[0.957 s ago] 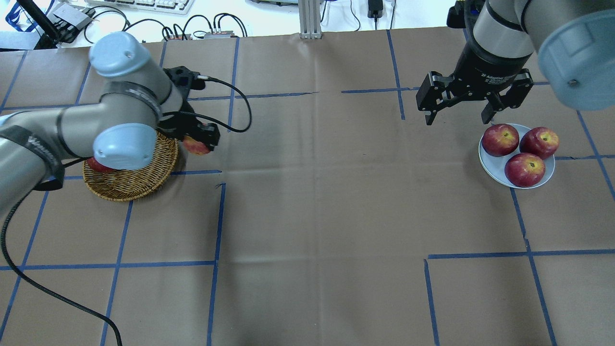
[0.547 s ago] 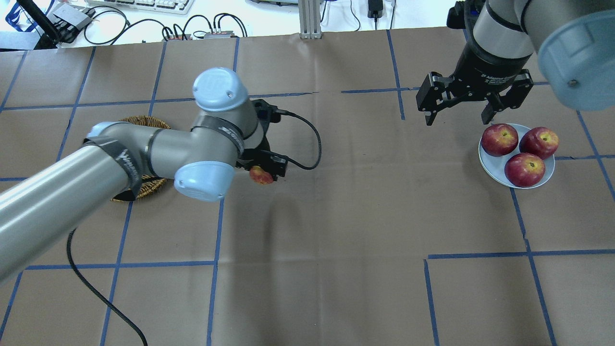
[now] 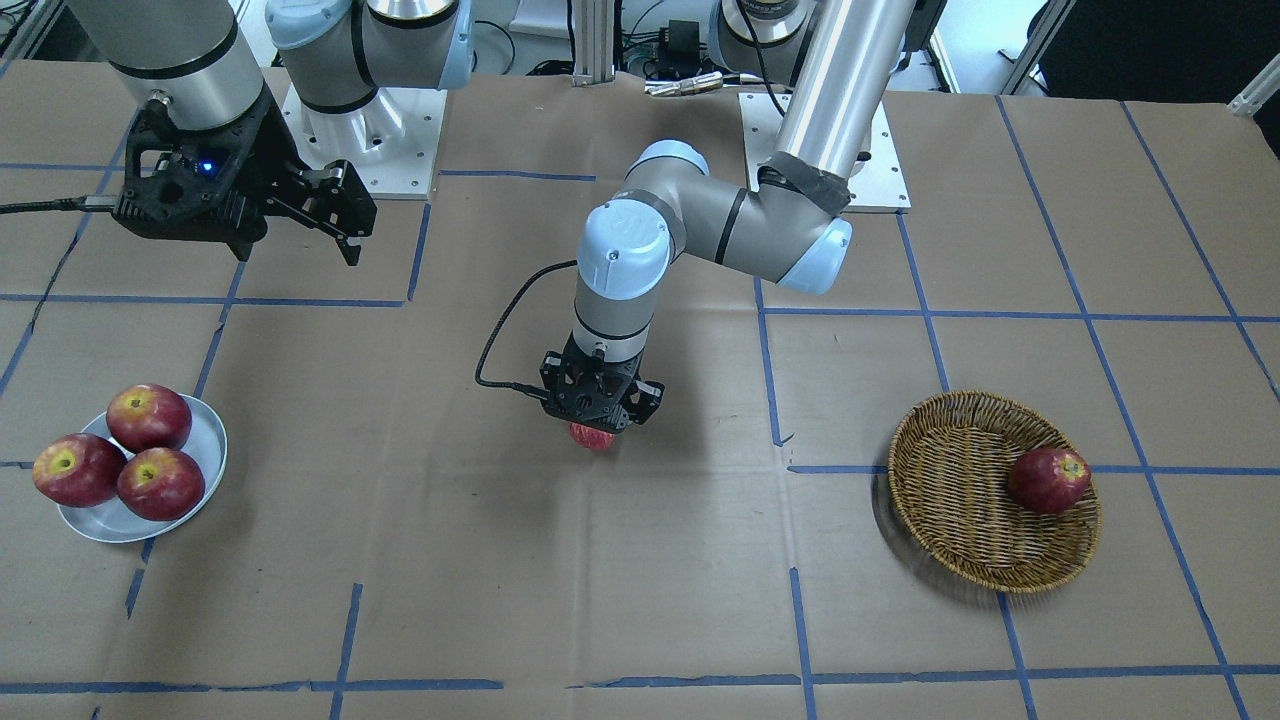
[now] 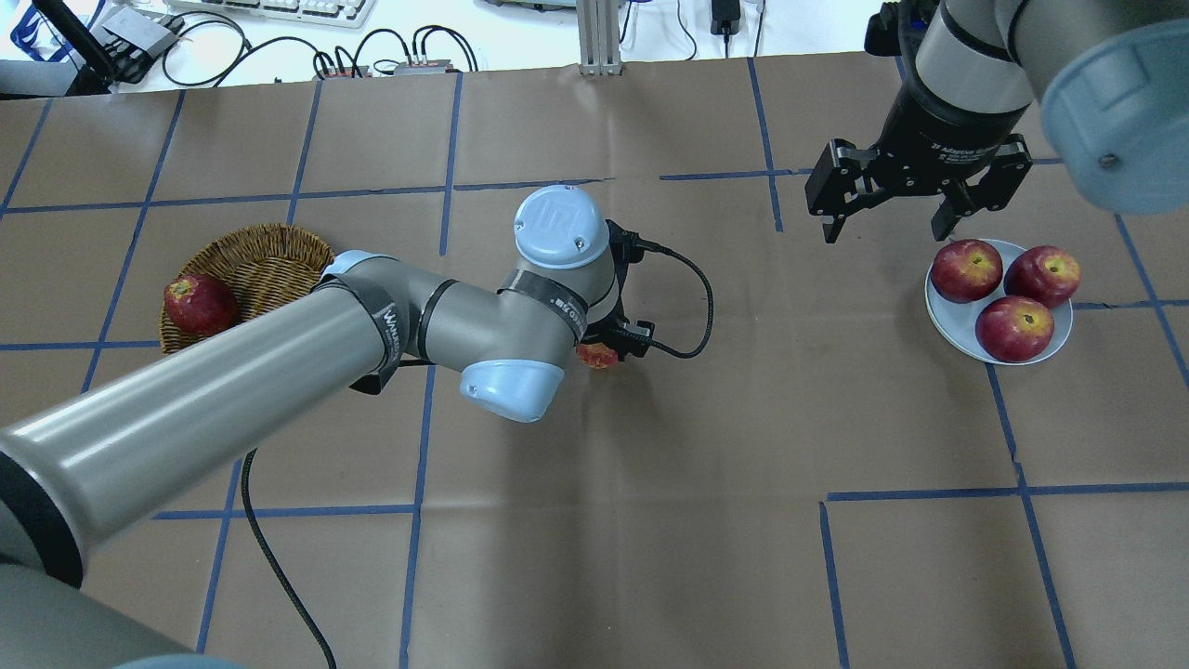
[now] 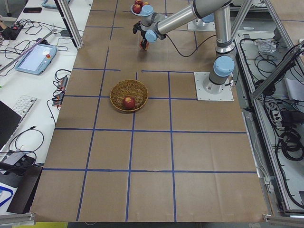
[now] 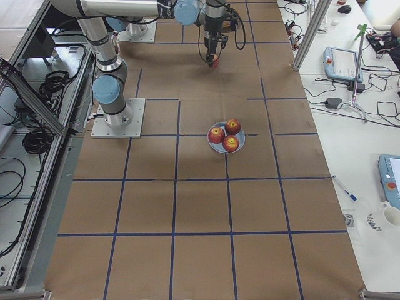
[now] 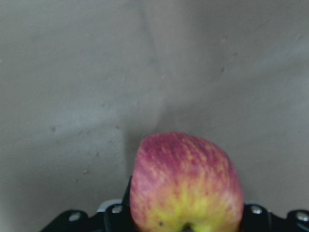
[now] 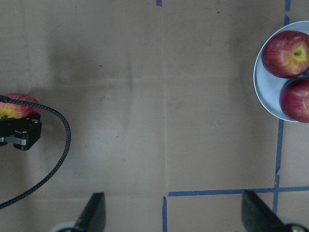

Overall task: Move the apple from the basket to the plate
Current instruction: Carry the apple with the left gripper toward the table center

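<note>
Jaws of my left gripper (image 4: 608,349) are closed on the streaked red-and-yellow apple (image 7: 186,183), and in the wrist view most of the fruit bulges past them. I judge the hold shallow, so a jolt or a quick swing could let it slip and roll across the brown paper. It hangs over mid-table, apparently clear of the surface. In the overhead view the wicker basket (image 4: 269,260) is at my 9 o'clock, with one dark red apple (image 4: 198,303) in it, and the pale blue plate (image 4: 940,311) is well off at my 3 o'clock. The camera cable (image 4: 697,307) loops out on that same side and could drag or snag as I reach further. My right gripper (image 4: 887,223) hangs spread wide and empty near the plate's 11 o'clock. A straight run to the plate passes close under that arm, so the two could clash unless it clears first. The plate already carries three red apples (image 4: 1014,327) touching one another, with bare glaze showing only around its 8 o'clock. Setting a fourth down there could nudge a neighbour over the rim, or leave mine perched on the lip, ready to roll off.
</note>
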Available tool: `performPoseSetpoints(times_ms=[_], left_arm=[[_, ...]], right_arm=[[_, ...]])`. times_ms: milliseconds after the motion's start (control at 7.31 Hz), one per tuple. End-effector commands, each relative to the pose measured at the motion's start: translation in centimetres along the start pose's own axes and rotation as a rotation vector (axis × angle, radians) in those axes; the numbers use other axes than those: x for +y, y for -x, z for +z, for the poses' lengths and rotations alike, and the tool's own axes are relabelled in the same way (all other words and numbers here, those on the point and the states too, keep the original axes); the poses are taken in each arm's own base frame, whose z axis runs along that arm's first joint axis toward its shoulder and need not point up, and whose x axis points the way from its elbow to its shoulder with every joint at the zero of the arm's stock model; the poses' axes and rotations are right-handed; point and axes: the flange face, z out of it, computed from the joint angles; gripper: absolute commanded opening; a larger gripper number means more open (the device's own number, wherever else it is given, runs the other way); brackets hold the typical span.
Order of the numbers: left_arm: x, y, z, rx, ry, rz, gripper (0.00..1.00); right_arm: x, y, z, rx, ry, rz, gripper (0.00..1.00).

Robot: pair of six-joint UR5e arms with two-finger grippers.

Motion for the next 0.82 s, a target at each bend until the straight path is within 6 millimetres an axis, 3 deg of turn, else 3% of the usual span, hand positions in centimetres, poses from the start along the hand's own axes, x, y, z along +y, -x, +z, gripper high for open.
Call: performPoseSetpoints(times_ms=[0, 137, 410, 684], left_arm=[[-2.6, -0.5, 1.5, 0.004, -0.01, -0.003, 0.37], [-2.5, -0.6, 1.4, 0.0, -0.008, -0.003, 0.41], [-2.4, -0.4, 1.9, -0.006, 0.001, -0.006, 0.6], [-3.1, 0.1, 0.4, 0.0, -0.024, -0.01, 0.98]], right_arm=[[0.0, 0.0, 0.0, 0.0, 0.0, -0.001, 1.0], [0.0, 0.0, 0.0, 0.0, 0.0, -0.001, 1.0], [0.0, 0.0, 0.0, 0.0, 0.0, -0.001, 1.0], [0.0, 0.0, 0.0, 0.0, 0.0, -0.001, 1.0]])
